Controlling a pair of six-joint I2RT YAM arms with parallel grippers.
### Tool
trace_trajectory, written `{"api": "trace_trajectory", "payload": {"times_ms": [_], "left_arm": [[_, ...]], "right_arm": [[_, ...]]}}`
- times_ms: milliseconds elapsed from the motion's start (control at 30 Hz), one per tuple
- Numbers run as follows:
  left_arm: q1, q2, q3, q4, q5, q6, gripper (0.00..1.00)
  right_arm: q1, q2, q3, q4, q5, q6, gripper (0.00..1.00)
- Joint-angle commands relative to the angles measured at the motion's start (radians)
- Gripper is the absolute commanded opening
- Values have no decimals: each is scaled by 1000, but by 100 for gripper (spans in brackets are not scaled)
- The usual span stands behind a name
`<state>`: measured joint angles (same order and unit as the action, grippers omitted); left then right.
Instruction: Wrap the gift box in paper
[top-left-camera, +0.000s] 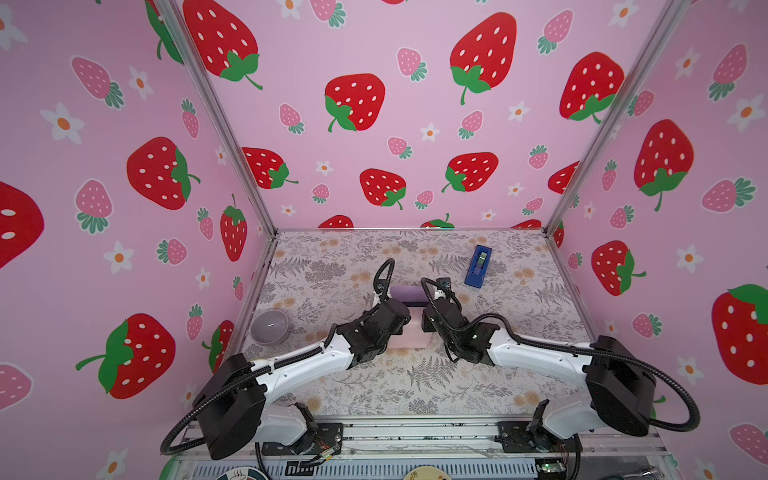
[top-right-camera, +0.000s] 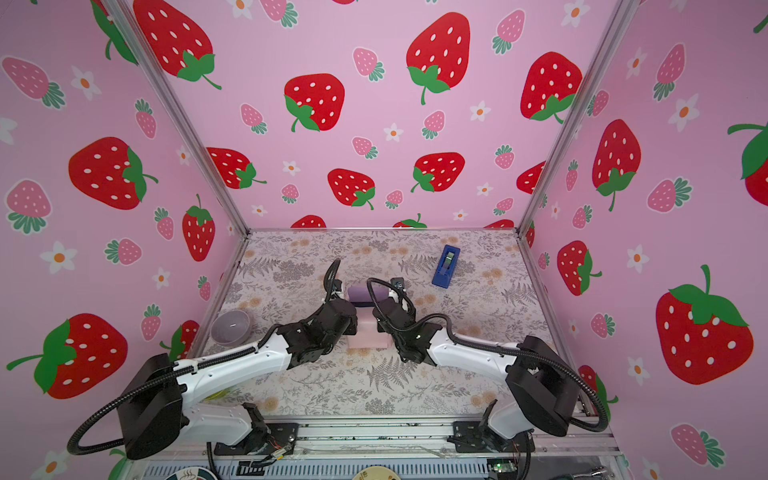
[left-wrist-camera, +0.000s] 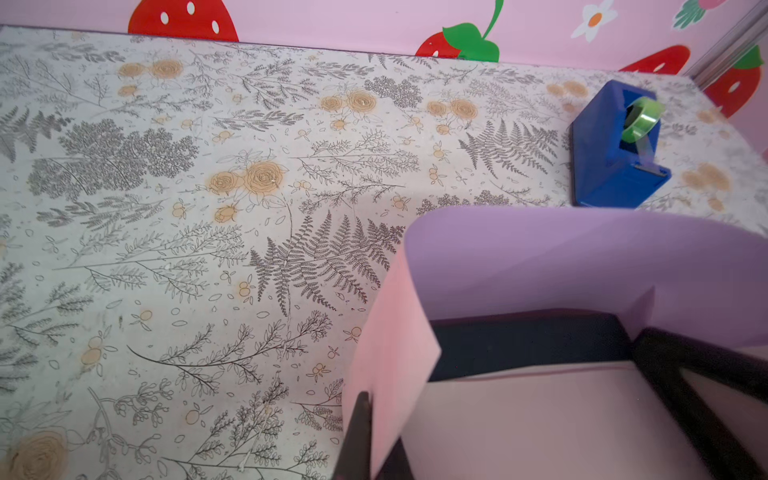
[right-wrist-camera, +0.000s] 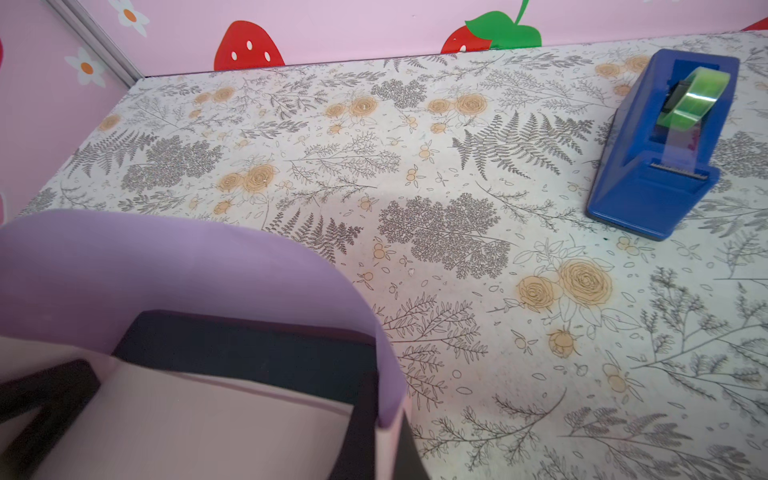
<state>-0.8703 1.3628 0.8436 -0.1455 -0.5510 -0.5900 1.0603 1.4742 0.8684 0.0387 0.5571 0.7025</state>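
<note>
The gift box (left-wrist-camera: 528, 345) is a black cube in the middle of the table; only a strip of its top shows in each wrist view (right-wrist-camera: 249, 349). The paper (left-wrist-camera: 582, 262) curls up over it from the far side, lilac face in, and a pale pink flap (right-wrist-camera: 187, 424) covers the box's near part. My left gripper (left-wrist-camera: 374, 440) is shut on the paper's pink left edge beside the box. My right gripper (right-wrist-camera: 388, 436) is shut on the paper's right edge, where lilac overlaps pink. In both top views the wrists (top-left-camera: 386, 316) (top-right-camera: 390, 316) flank the paper (top-left-camera: 405, 296) and hide the fingertips.
A blue tape dispenser (top-left-camera: 478, 266) with a green roll stands at the back right of the floral table (top-left-camera: 374, 386). A grey-lilac bowl (top-left-camera: 269, 327) sits by the left wall. Strawberry-print walls close the table on three sides.
</note>
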Motion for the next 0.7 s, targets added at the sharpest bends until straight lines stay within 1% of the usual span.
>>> {"api": "trace_trajectory", "payload": {"times_ms": [0,133,267,333,400,433,467,500,533,600,667], "left_arm": [[-15,21,84,-68,-19,19,0],[-17,30,108,-76,-43,37,0],[-14,48,70,-8,-24,46,0],[-14,67,52,11,-13,35,0],[-13,81,38,15,-6,13,0],[-14,83,27,22,-4,2,0],[-14,81,18,30,-4,-4,0],[-13,77,13,33,-5,-9,0],[-12,73,10,33,-7,-9,0],[-8,64,7,32,-3,-12,0],[-3,59,-2,38,3,-17,0]], "right_arm": [[32,-2,63,-77,22,10,0],[35,-20,59,-73,77,-5,0],[35,-41,-33,32,92,-3,0],[34,-45,-82,77,67,17,0],[32,-52,-126,126,7,25,0],[32,-56,-133,120,-4,35,0],[32,-61,-134,106,-8,52,5],[31,-73,-134,87,-10,59,13],[32,-91,-131,70,-10,63,19],[29,-146,-116,25,-11,61,31],[20,-201,-86,-33,-21,65,40]]}}
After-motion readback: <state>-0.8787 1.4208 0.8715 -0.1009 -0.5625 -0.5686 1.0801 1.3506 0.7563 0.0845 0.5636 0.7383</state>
